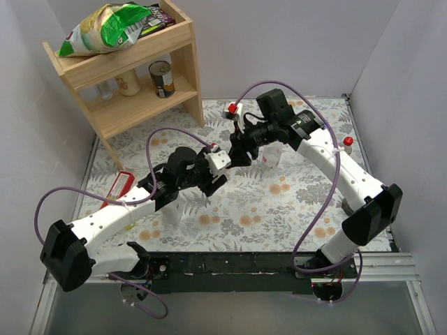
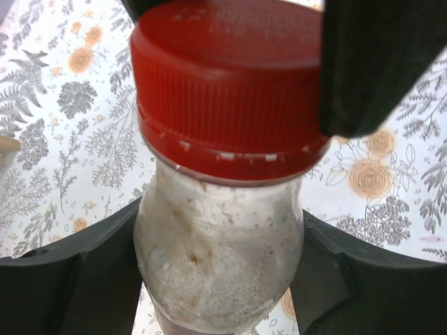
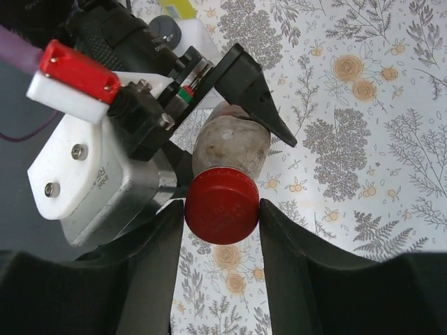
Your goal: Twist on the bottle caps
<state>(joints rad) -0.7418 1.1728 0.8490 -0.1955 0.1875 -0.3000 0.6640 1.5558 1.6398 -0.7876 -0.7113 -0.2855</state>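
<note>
A small clear bottle point(image 2: 216, 258) with a cloudy, scuffed body is gripped by my left gripper point(image 2: 220, 286), whose jaws press on both sides of the body. A red cap point(image 2: 223, 105) sits on its neck. In the right wrist view my right gripper point(image 3: 222, 209) is shut on this red cap point(image 3: 222, 202), one finger touching each side, with the bottle point(image 3: 234, 143) behind it. In the top view the left gripper point(image 1: 218, 162) and right gripper point(image 1: 239, 151) meet above the table's middle, and the bottle between them is mostly hidden.
A clear bottle point(image 1: 272, 156) stands under the right arm and a white one with a grey cap under the left arm. A red-capped bottle point(image 1: 347, 144) stands at the right. A wooden shelf point(image 1: 185, 66) with a can and a snack bag is at the back left. A red flat object point(image 1: 116, 189) lies at the left.
</note>
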